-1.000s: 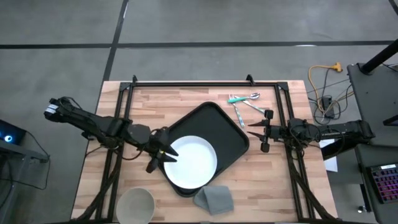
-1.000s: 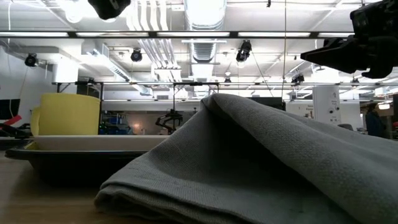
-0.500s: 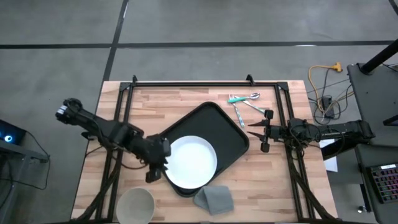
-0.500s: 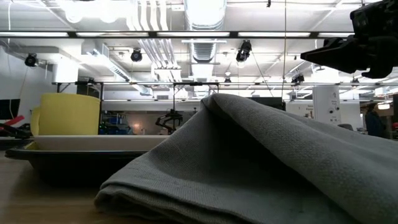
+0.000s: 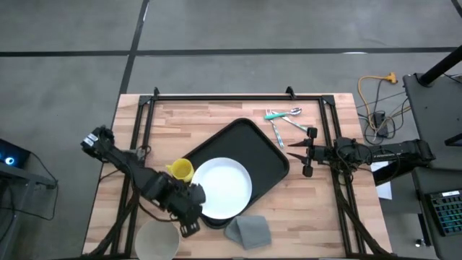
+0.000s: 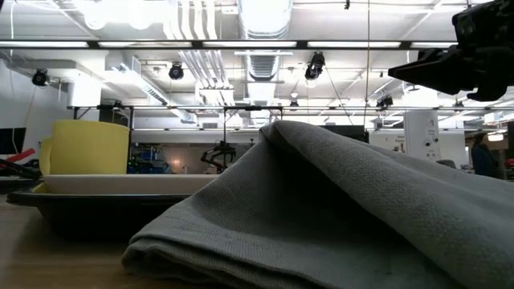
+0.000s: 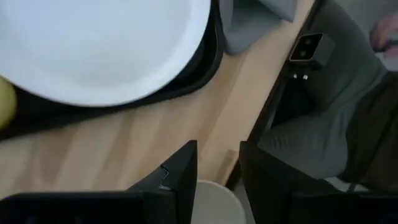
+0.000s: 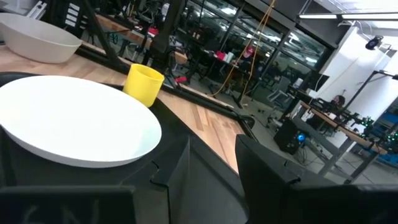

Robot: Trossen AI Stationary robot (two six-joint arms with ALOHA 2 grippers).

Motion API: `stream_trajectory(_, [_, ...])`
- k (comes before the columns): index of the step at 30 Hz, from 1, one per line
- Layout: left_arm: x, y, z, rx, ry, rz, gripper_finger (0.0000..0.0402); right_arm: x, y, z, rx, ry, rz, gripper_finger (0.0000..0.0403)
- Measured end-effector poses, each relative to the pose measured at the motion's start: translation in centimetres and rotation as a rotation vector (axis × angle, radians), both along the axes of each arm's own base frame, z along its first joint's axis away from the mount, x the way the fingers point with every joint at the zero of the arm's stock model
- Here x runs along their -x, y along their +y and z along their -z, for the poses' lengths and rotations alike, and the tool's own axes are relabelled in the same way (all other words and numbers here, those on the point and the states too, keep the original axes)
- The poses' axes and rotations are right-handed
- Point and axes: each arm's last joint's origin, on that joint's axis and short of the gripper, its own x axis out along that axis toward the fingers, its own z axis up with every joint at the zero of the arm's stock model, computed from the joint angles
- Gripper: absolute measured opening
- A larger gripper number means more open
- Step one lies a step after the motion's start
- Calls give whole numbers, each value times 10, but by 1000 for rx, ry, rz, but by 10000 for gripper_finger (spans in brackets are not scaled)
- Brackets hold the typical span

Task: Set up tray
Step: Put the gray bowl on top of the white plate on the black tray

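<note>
The tray (image 5: 254, 148), black and set diagonally, is seen at the centre of the wooden table (image 5: 216, 115) in the high view, one corner pointing toward 12 o'clock and the opposite one toward 6. The white plate (image 5: 224, 188) is carried on its 7 o'clock half, the plate's rim reaching almost to the tray's raised edge there; the 1 o'clock half of the tray is left bare. A yellow cup (image 5: 180, 170) is noted at the tray's 9 o'clock edge, just beside the plate. A folded grey cloth (image 5: 249, 231) lies at 6 o'clock, touching or just overlapping the tray's lowest corner and close to the table's near edge. A pale bowl (image 5: 157, 237) sits at 7 o'clock near the table's corner. Cutlery (image 5: 283, 119) is laid at 1 o'clock, just off the tray's rim. The left gripper (image 5: 189, 217) is placed at 7 o'clock, between bowl and plate, over the strip of bare wood beside the tray's edge; its fingers (image 7: 180, 174) are parted by a narrow gap and nothing is held. The right gripper (image 5: 307, 153) waits at 3 o'clock, just off the tray's right corner, fingers (image 8: 171, 165) likewise narrowly apart and empty. Open wood is left along the 11 o'clock side and at 4 to 5 o'clock.
</note>
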Motion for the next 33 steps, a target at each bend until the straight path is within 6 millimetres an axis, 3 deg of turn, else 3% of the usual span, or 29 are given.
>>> stream_trajectory(14, [11,-49,22,116,115,-394,105,0,0,0,0,0,0,123])
stream_trajectory(21, [-2,-63,34,119,139,-484,105,0,0,0,0,-1,1,123])
stream_trajectory(27, [-18,-75,30,106,108,-585,104,0,0,0,0,0,0,123])
stream_trajectory(33, [-32,-88,29,4,203,-675,104,0,0,0,0,1,1,123])
